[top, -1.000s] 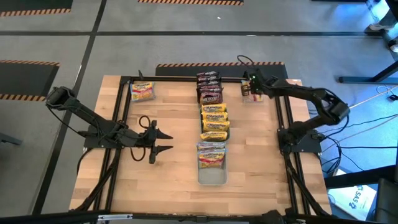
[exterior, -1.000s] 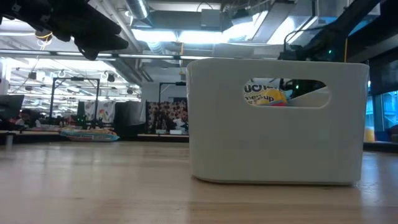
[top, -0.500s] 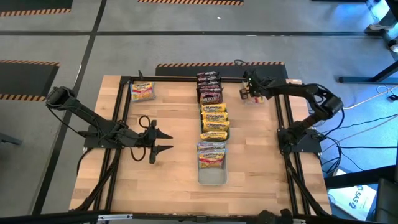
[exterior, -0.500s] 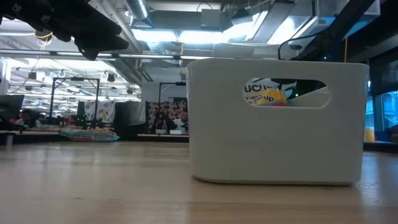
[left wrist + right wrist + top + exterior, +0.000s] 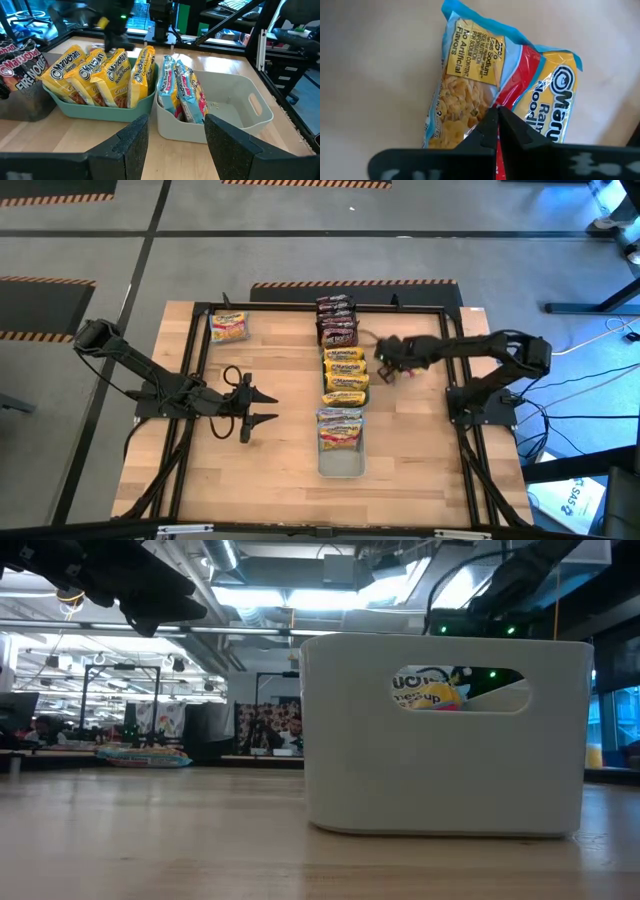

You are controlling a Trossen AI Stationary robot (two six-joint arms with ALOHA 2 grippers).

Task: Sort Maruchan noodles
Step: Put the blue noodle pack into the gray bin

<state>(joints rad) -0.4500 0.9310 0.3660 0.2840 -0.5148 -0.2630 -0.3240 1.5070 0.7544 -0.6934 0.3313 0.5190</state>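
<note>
The left gripper [image 5: 262,407] hovers with jaws apart, holding nothing, left of the row of trays [image 5: 341,465]. A lone noodle packet [image 5: 229,327] lies at the table's far left. The right gripper [image 5: 384,364], just beside the yellow packets [image 5: 345,375], pinches a blue-edged noodle packet [image 5: 470,90].

Pale bin [image 5: 445,735] on table [image 5: 150,840]; packet [image 5: 432,690] inside

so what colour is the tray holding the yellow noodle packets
Teal; the left wrist view shows it best, with the yellow crinkly plastic packets standing in it.
</note>
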